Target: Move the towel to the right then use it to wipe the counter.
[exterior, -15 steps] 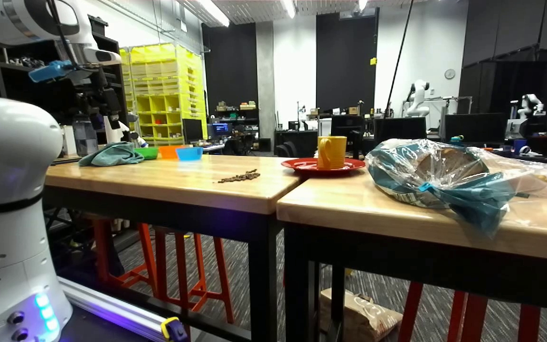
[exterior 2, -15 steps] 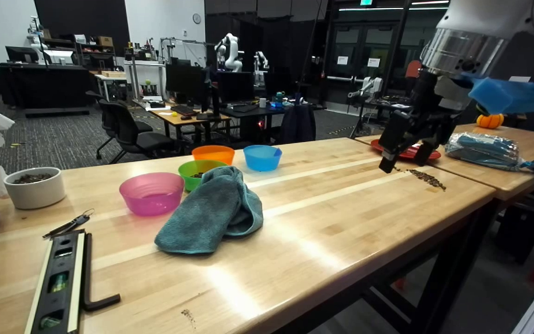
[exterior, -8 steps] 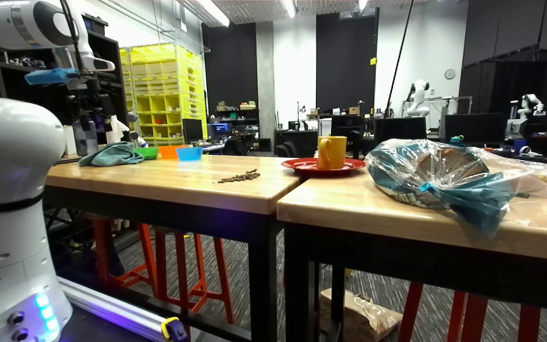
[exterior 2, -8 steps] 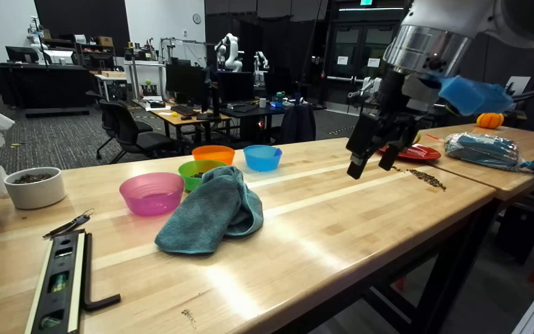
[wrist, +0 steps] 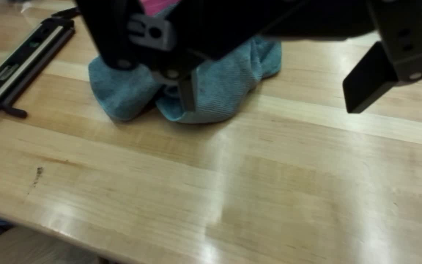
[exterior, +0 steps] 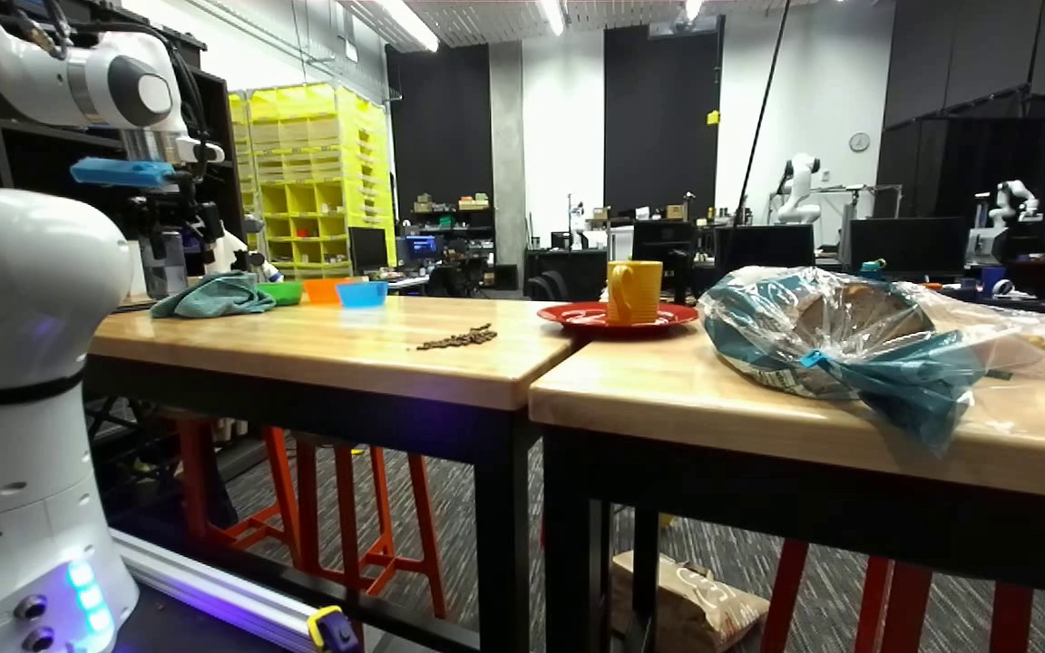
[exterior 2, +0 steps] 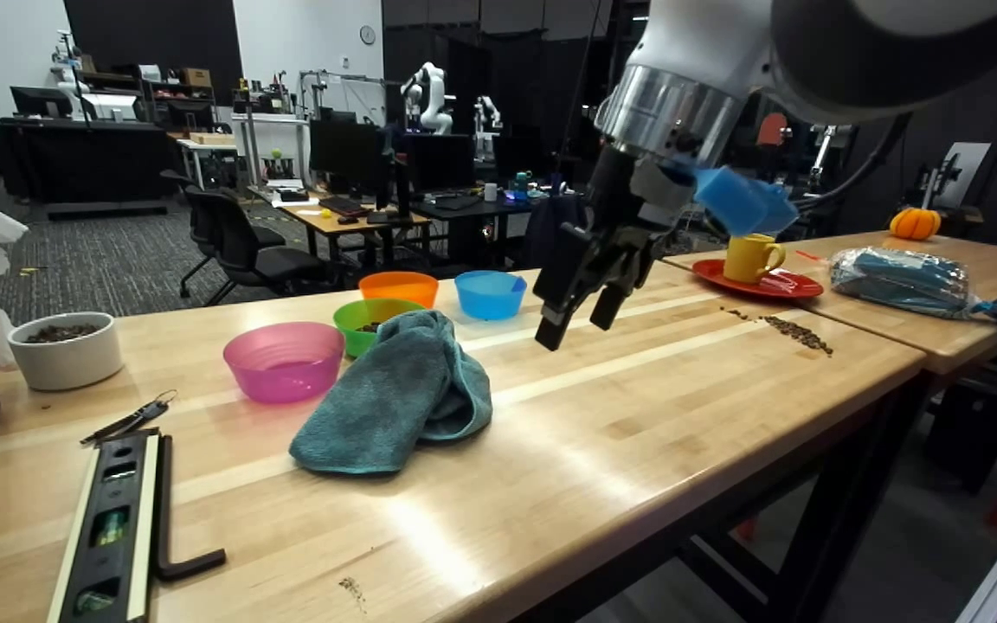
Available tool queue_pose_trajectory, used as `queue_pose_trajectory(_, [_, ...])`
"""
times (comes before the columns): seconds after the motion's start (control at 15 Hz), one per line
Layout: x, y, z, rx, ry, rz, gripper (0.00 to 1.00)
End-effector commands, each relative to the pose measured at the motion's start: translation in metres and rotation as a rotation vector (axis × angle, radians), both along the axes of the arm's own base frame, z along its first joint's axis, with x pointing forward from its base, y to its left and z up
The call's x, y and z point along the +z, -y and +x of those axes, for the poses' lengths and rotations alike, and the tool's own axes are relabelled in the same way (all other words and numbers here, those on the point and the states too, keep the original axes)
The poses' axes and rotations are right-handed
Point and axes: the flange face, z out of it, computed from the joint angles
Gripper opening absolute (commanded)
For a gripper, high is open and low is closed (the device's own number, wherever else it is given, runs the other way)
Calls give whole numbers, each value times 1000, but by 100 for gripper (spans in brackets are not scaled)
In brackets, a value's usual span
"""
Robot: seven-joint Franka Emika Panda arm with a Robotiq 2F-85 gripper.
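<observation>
- Hovering over the counter (exterior 2: 637, 415), the robot hand (exterior 2: 578, 324) stands wide, with nothing held and the towel (exterior 2: 403, 394) apart from it.
- The towel lies in a loose, folded heap on the counter, just beside the green bowl (exterior 2: 353, 331) and near the pink bowl (exterior 2: 284, 368); whether it touches either is hard to tell.
- Neither part of the task looks done: the towel is ungripped, and in both exterior views it lies well to the left of the brown bits (exterior 2: 797, 334) on the counter.
- Those bits form a strip near the red plate (exterior 2: 797, 285), apparently not wiped; a few dark specks (exterior 2: 351, 587) also show near the counter's edge.
- Judging by this, the step in hand is the reach for the towel, close to the task's beginning.
- Remaining, most likely: lower onto a fold, grip it, take the towel rightward, then wipe, probably across the brown bits.
</observation>
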Motion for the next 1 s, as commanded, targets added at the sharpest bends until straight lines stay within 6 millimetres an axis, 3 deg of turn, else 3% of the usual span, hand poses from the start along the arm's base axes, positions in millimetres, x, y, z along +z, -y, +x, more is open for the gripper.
queue_pose_trajectory(0.0, [-12, -34, 26, 79, 11, 16, 100])
queue_pose_trajectory(0.4, [-21, -65, 59, 158, 24, 39, 100])
queue_pose_trajectory(0.93, [-29, -91, 106, 250, 40, 8, 100])
